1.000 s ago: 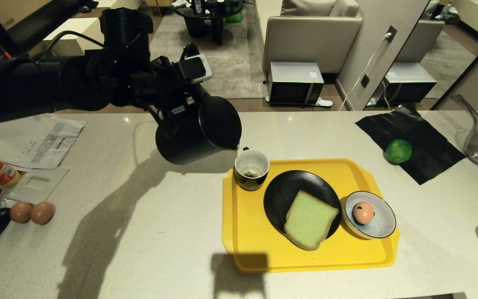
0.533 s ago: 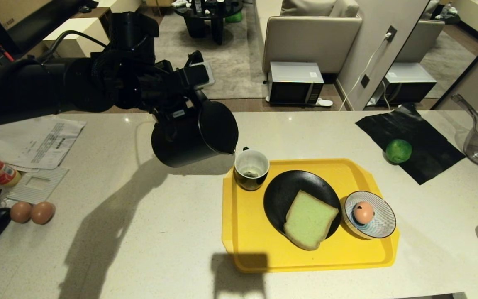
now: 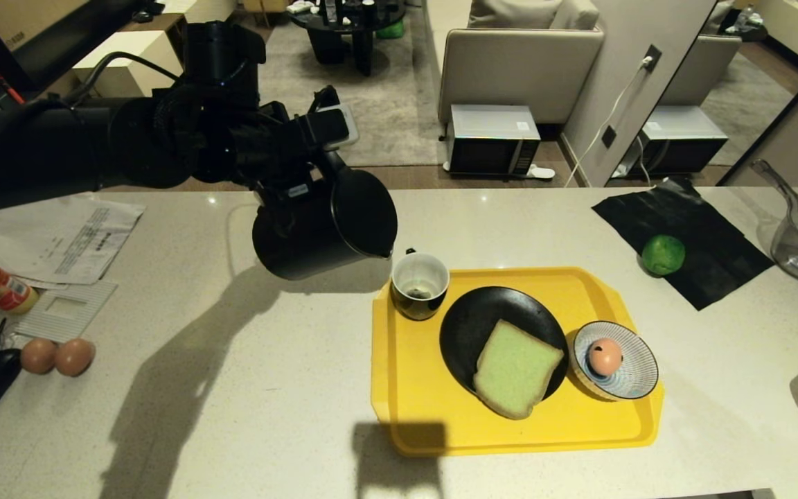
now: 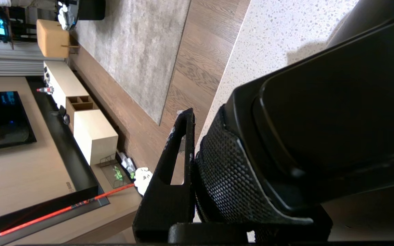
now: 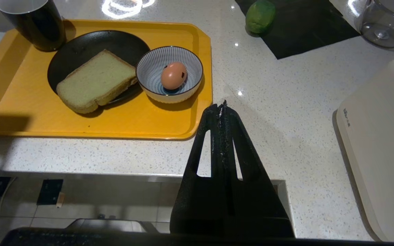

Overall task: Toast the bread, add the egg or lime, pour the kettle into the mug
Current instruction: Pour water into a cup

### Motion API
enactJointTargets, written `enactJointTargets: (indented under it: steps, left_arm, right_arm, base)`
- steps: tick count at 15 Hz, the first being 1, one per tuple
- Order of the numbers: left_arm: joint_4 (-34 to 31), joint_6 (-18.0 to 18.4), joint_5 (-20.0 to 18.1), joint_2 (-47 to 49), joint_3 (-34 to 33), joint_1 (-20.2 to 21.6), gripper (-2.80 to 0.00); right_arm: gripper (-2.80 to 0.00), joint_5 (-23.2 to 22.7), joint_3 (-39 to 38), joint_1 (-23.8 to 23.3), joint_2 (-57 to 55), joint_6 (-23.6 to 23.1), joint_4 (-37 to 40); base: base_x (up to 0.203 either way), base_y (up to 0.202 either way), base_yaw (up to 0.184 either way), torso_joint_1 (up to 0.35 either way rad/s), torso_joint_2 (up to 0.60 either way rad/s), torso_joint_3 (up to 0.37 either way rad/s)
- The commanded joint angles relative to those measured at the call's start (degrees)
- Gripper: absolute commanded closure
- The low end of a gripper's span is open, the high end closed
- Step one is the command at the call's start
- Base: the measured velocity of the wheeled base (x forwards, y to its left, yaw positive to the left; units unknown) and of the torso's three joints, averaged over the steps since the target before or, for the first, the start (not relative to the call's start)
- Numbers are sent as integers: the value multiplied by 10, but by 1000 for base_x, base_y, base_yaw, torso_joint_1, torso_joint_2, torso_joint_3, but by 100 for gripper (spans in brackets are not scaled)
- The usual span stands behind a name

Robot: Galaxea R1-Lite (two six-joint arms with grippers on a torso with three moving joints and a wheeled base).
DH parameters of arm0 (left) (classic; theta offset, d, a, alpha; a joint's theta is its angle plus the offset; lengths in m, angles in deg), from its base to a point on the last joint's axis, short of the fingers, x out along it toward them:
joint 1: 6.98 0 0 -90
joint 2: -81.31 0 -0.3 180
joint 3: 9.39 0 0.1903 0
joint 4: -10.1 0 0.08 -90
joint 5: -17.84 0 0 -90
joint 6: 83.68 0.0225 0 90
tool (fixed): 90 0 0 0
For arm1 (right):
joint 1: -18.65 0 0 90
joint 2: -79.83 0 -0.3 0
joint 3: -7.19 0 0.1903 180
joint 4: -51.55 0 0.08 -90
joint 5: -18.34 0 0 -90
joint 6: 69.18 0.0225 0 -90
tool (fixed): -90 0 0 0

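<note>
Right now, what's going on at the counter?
The left claw holds the kettle tipped in the air, spout just left of the mug, which stands on the yellow tray. No water is visible pouring. The bread lies on the black plate, the egg in the striped bowl, the lime on a black mat. The right claw is shut, idle over the counter's near edge.

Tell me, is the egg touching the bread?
Apart. The right wrist view shows the egg inside the striped bowl, whose wall separates it from the bread on the black plate.

Head looks down; right wrist shares its yellow tray [image 3: 399, 388].
</note>
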Motion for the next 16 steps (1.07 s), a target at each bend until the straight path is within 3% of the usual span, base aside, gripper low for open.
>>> enactJointTargets:
  steps: [1,16]
  left_arm:
    - [0,3,1,1,0,0,0]
    - [1,-10,2,-4,0,-4,0]
  right_arm:
    - [0,0,-15,0,-1,0,0]
    - [0,6,-15,0,-1,16,0]
  base:
    - [0,0,0,50,-95,-45]
    - [0,0,0,39,-72,-33]
